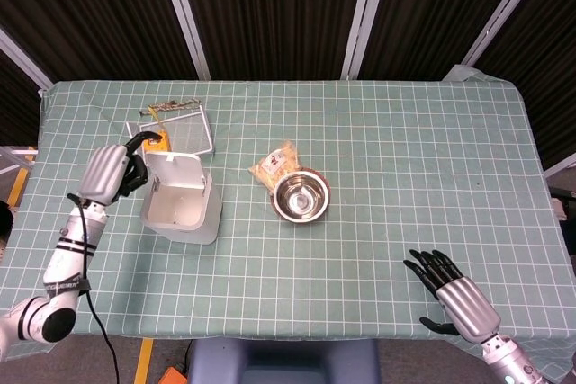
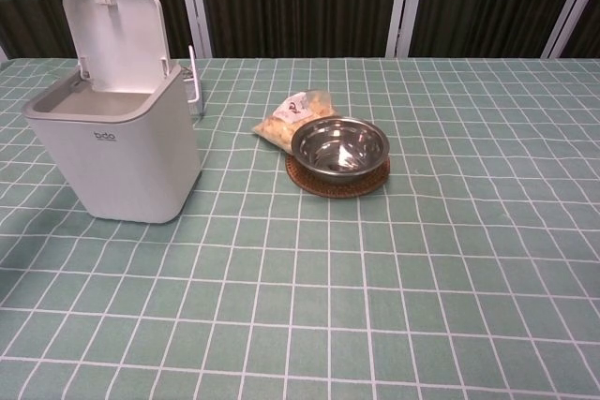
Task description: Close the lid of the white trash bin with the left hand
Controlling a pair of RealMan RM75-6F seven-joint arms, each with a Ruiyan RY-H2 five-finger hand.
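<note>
Upright and open, the white trash bin (image 2: 117, 152) shows its lid (image 2: 120, 33) raised, left hand (image 1: 115, 171) curled beside it.

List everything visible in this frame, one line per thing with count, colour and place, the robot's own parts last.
white trash bin: one, white with a grey rim, left part of the table.
lid: one, white, standing open at the bin's far edge.
wire rack: one, white, behind the bin, with an orange item inside it.
snack bag: one, clear with pale yellow contents, table centre, touching the bowl's far left side.
bowl: one, silver metal, table centre.
coaster: one, brown, under the bowl.
tablecloth: one, green with a white grid, covering the table.
left hand: one, silver and black, beside the open lid's left edge.
right hand: one, silver and black, fingers spread, near right edge of the table.
</note>
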